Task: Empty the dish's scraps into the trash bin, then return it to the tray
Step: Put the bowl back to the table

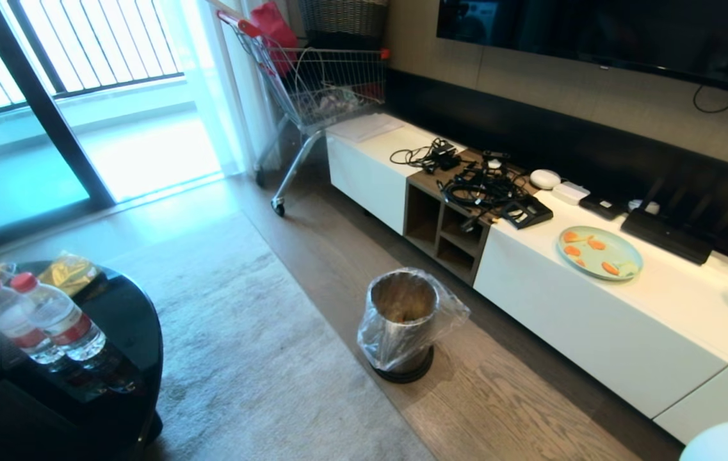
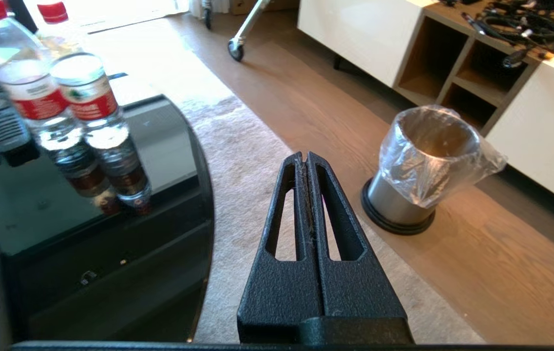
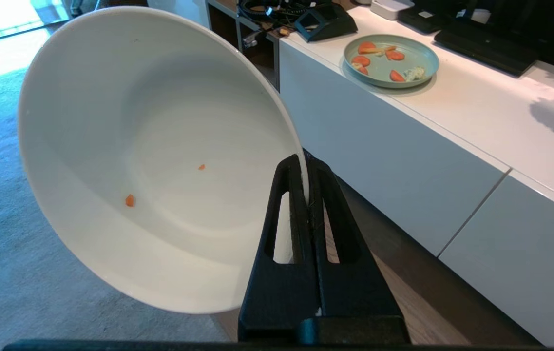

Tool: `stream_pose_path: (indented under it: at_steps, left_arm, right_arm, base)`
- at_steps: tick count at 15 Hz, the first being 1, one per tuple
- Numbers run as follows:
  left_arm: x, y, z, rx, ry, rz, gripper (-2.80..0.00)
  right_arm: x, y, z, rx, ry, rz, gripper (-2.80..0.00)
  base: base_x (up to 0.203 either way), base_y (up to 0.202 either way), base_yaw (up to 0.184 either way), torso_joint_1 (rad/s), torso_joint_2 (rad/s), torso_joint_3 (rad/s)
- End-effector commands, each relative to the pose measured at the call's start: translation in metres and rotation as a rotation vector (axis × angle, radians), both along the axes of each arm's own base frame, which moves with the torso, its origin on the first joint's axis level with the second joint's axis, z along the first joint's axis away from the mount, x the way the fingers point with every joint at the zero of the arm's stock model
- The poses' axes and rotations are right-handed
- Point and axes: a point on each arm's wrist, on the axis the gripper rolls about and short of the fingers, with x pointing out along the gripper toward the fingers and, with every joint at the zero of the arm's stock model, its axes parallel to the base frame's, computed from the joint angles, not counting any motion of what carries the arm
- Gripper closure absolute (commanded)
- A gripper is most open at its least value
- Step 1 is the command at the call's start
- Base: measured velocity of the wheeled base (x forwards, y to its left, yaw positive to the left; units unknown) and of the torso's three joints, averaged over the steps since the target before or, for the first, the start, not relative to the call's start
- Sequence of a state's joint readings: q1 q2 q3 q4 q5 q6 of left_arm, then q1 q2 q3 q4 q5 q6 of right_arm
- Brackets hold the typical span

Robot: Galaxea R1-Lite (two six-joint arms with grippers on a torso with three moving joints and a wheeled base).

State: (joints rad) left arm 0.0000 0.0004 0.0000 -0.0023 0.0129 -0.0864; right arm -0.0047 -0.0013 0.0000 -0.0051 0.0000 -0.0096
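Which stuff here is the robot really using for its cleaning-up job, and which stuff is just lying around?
For the job:
- white bowl, pinched at its rim by the right tool
- two orange bits stuck inside it
- trash bin

Just lying around:
- blue plate
- water bottles
- cables
- shopping cart

The right gripper pinches the rim of the white dish, tilted on edge, with two tiny orange scraps inside. Beyond, a light blue plate with orange pieces sits on a white cabinet.
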Motion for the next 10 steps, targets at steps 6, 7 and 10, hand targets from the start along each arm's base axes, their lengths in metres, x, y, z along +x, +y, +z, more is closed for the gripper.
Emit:
stream_pose_path:
  at_steps: [6, 7, 10]
  left_arm:
    - [0.0000, 0.0000, 0.0001, -0.001, -0.001, 0.001, 0.00]
    - [0.0000, 0.0000, 0.0001, -0.001, -0.001, 0.001, 0.00]
    - [0.0000, 0.0000, 0.0001, -0.001, -0.001, 0.001, 0.00]
  right_arm:
    - [0.0001, 0.0000, 0.0001, 0.010, 0.000, 0.000, 0.00]
    - [0.0001, 0.0000, 0.0001, 0.010, 0.000, 0.000, 0.00]
    - [0.0001, 0.0000, 0.0001, 0.010, 0.000, 0.000, 0.00]
  base:
    - [-0.001, -0.006, 0.126, 0.003, 0.00, 0.000]
    - [-0.001, -0.008, 0.165, 0.005, 0.01, 0.003]
    - [0.001, -0.009, 0.169, 0.002, 0.00, 0.002]
